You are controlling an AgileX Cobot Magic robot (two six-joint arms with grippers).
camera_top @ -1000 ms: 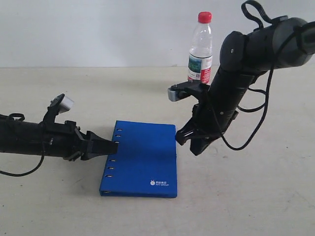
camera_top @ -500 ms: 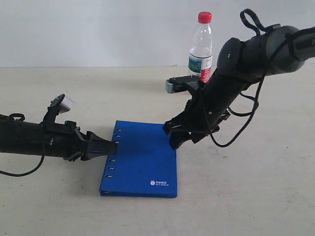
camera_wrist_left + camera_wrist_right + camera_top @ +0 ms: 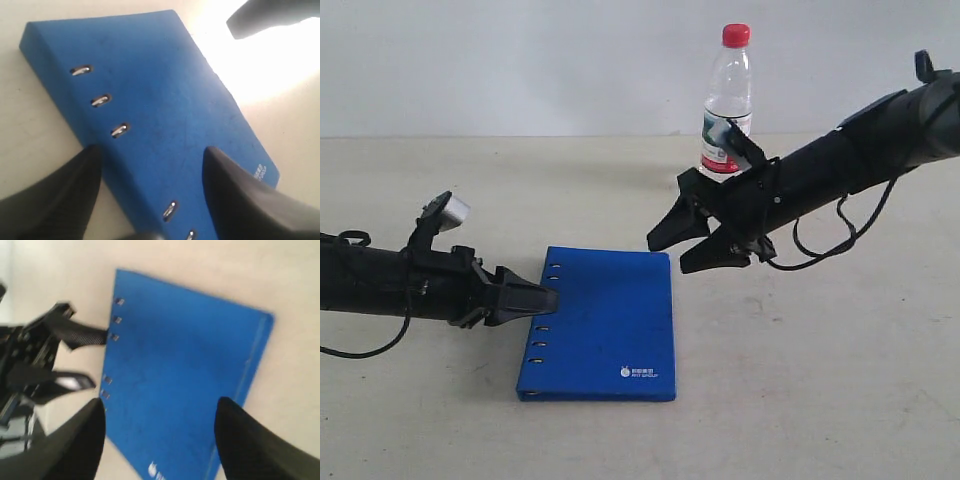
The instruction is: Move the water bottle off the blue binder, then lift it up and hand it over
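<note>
Table (image 3: pixel 840 400) – pale, plain wall behind.

Binder (image 3: pixel 605 320) lies flat on it, closed, spine toward the left arm, white logo (image 3: pixel 637 372) by the near right corner.

Right gripper (image 3: pixel 678 250): fingers spread wide, nothing between them. It hangs in the air just off the binder's far right corner, tips pointing down toward it. Its wrist view looks through the spread fingers onto the blue cover.

Left gripper (image 3: pixel 546 298): low and level with the table, fingers apart, tips at the spine edge among the rivets (image 3: pixel 120 130). Left wrist view has one finger on the table side of the spine and the other over the cover. Can't tell whether either actually touches.

Bottle (image 3: pixel 727 100): off the binder, upright, beyond its far edge and behind the right arm, which hides its base. Red cap (image 3: pixel 736 35) on. It sits back by the right gripper's wrist – not between the fingers, and well apart from the left gripper.
</note>
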